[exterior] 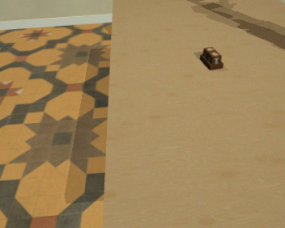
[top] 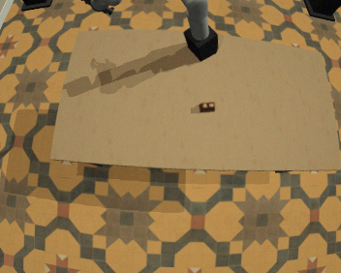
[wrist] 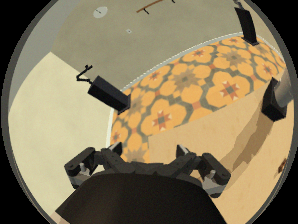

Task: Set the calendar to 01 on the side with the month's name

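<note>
The calendar (top: 206, 107) is a small dark brown tray holding two brown cubes side by side, right of the table's middle. It also shows in the exterior view (exterior: 212, 58), flat on the table. The cubes have pale faces, but the digits are too small to read, and I cannot make out the month's name. My gripper (wrist: 148, 149) is open and empty. It is raised high and far from the calendar, with the wrist camera facing the patterned floor and walls. The calendar is small at the right edge of the wrist view.
The arm's black base (top: 201, 45) stands at the table's back edge, and the arm casts a long shadow (top: 134, 70) to the left. The tan table (top: 197, 102) is surrounded by patterned floor. Black stands (top: 323, 7) are at the far corners.
</note>
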Robot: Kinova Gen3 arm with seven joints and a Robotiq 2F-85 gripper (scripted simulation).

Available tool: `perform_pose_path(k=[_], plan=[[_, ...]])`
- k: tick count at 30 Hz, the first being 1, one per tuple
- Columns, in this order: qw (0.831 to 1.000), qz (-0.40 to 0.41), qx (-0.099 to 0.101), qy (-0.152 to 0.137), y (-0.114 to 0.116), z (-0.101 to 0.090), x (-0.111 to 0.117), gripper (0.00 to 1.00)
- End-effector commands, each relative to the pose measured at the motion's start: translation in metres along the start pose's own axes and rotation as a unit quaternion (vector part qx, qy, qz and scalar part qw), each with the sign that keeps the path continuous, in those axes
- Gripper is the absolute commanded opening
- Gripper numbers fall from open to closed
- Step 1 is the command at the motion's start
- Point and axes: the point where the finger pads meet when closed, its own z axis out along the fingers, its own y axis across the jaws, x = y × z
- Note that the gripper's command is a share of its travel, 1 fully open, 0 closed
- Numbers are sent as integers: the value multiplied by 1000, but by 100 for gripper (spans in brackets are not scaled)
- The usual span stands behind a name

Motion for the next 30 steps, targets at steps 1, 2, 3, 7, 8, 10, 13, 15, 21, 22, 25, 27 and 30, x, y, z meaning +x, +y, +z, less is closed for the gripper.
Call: perform_pose_path(k=[1, 2, 3, 7, 8, 10, 13, 15, 21, 22, 25, 27, 30], plan=[[1000, -18, 2, -4, 4, -2, -9, 100], [1000, -29, 2, -6, 7, -2, -14, 100], [999, -42, 2, -10, 12, -3, -21, 100], [992, -121, 3, -41, 43, -14, -69, 100], [988, -146, 3, -51, 55, -18, -84, 100], [983, -174, 4, -65, 69, -24, -103, 100], [977, -200, 5, -74, 82, -28, -115, 100], [966, -240, 7, -94, 104, -38, -139, 100], [925, -352, 12, -143, 174, -66, -187, 100], [914, -375, 13, -153, 190, -73, -196, 100], [888, -423, 16, -177, 226, -89, -212, 100], [870, -454, 17, -191, 249, -99, -219, 100], [863, -466, 18, -197, 259, -103, -222, 100]])
